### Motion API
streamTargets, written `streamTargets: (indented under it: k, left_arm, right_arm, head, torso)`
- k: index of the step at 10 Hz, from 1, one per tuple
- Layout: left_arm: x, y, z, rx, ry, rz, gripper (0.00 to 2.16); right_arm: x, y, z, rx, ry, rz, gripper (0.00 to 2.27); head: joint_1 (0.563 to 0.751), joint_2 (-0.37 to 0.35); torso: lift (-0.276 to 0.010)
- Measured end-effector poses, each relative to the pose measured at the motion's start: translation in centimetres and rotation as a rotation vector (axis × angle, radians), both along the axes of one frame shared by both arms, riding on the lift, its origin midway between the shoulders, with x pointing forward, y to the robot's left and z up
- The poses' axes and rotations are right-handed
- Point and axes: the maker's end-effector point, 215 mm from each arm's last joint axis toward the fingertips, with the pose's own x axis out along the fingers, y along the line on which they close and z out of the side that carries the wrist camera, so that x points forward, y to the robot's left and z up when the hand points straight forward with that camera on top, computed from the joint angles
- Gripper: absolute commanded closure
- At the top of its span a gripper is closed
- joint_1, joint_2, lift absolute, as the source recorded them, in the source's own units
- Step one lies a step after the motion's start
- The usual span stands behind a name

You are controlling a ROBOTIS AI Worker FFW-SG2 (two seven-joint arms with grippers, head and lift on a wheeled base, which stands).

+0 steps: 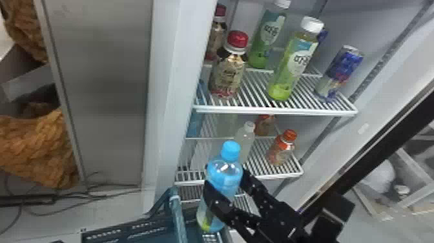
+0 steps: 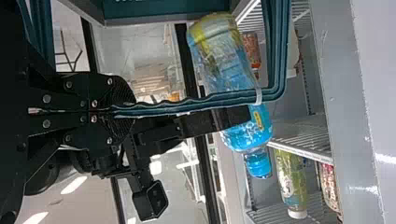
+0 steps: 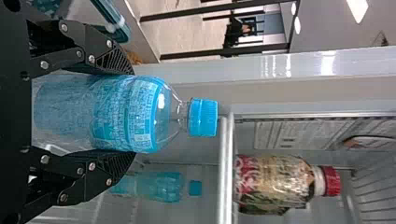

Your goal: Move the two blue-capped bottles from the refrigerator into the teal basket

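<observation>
Blue-capped bottles, two: one (image 1: 223,173) grasped in my right hand (image 1: 226,182), before the shelves; one (image 1: 195,124) at left, beneath the upper shelf (image 1: 274,111). Teal basket (image 1: 106,235), one, near; handle (image 2: 187,106) clenched in my left hand (image 2: 131,110). Red-capped bottles (image 1: 227,76), two, upper shelf, left.

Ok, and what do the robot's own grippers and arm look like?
Both the left gripper and the right gripper are black, with jointed links, round silvery screws and finely ridged pads. The right arm is black too, with a boxy black block beside it.
</observation>
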Motion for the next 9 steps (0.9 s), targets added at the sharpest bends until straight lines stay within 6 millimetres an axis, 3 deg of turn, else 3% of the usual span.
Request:
streamTargets:
  k: [3,7,9]
  left_arm:
    - [0.0,0.0,0.0,-0.001,0.0,0.0,1.16]
    - [0.0,0.0,0.0,0.0,0.0,0.0,1.16]
    - [0.0,0.0,0.0,-0.002,0.0,0.001,1.16]
  right_arm:
    - [-0.4,0.0,-2.5,0.009,0.082,0.013,0.61]
    - [0.5,-0.2,-6.0,0.036,0.139,0.023,0.6]
    - [1.3,-0.1,-7.6,0.054,0.137,0.048,0.45]
  head:
    - [0.695,-0.35]
    - [0.695,-0.35]
    - [0.695,-0.35]
  torso:
    - [-0.164]
    - [-0.164]
    - [-0.164]
